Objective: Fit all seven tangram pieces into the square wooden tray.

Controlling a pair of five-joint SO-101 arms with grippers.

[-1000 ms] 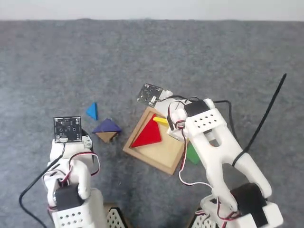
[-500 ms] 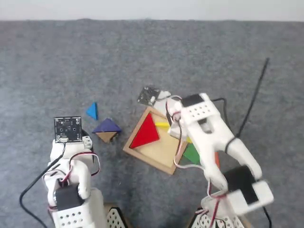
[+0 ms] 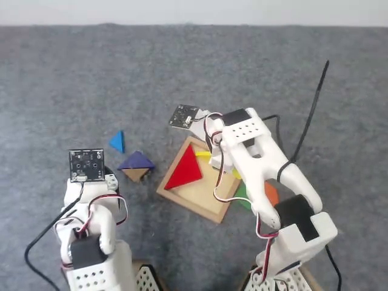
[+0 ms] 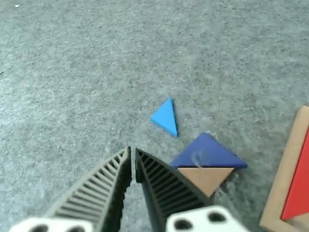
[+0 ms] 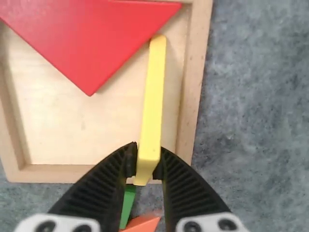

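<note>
Pieces masked by an arm, others clipped at the frame.
In the high view the right arm (image 3: pixel 254 163) hid most of the yellow piece (image 3: pixel 204 154), green piece (image 3: pixel 242 194) and orange piece (image 3: pixel 271 194); the left wrist view's edge cut off the tray (image 4: pixel 281 186) and red triangle (image 4: pixel 299 188).

Centring on the tray (image 3: pixel 203 195), loose pieces lying at its 9 and 4 o'clock.
Keeping the large triangle (image 3: pixel 185 171) in the tray's 10 o'clock half, the flat piece (image 5: pixel 153 96) on edge along the 2 o'clock rim, pinched in the right gripper (image 5: pixel 146 150); medium triangle (image 3: pixel 137 160) touching small triangle (image 3: pixel 134 174) at its 6, lone triangle (image 3: pixel 117 141) at its 11; inner piece (image 3: pixel 244 195), then outer piece (image 3: pixel 270 194), at 4.
</note>
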